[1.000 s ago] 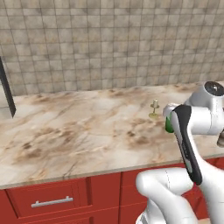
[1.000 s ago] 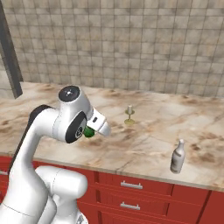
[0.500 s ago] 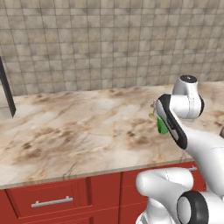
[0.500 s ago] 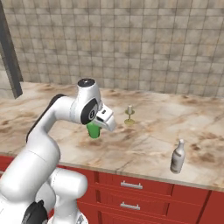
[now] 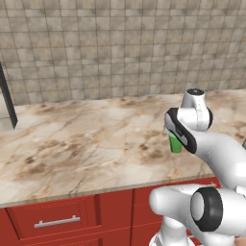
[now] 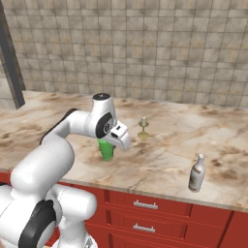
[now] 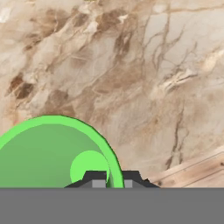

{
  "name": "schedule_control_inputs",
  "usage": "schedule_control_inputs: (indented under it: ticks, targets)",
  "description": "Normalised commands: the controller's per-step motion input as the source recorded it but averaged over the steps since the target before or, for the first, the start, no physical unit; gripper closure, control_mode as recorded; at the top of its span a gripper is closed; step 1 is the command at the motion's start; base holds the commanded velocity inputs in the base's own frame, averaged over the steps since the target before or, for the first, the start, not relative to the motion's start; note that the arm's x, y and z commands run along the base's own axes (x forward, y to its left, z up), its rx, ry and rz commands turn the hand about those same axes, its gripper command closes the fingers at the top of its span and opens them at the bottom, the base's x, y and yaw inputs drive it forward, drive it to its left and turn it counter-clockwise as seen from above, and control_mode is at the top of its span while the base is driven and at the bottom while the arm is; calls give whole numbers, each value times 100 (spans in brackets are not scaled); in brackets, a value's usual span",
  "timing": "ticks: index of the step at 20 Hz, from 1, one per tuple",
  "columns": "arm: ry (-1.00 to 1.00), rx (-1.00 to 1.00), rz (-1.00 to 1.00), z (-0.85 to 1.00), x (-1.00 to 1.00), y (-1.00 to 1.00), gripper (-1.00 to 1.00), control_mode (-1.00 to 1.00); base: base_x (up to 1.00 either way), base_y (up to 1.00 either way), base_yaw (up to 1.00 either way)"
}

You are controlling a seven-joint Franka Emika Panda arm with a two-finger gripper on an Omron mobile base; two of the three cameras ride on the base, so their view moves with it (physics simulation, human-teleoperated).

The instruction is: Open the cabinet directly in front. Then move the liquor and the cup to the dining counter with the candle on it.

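Cup (image 7: 52, 153) cut off at hand view's left & bottom; claw (image 7: 111, 178) tips barely visible.

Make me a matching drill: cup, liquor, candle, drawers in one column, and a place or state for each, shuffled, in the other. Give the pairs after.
Things:
1. cup
2. liquor
3. candle
4. drawers

Places or states:
A. under the marble top, red fronts
B. standing alone near the counter's front edge
C. held in the end effector, rim between its tips
D. mid-counter, on a small stemmed holder

Pairs: 1-C, 2-B, 3-D, 4-A
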Motion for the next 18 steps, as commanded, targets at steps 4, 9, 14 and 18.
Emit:
schedule_control_inputs:
  ticks: [4, 9, 14, 18]
  targets:
    - [0, -2, 1, -61, 36, -8, 100, -100, 0, 0, 0]
    - [0, -3, 0, -50, 43, -21, 100, -100, 0, 0, 0]
    - [-1, 1, 0, -8, 66, -43, 100, -100, 0, 0, 0]
    - [0, 5, 0, 0, 62, -45, 100, -100, 0, 0, 0]
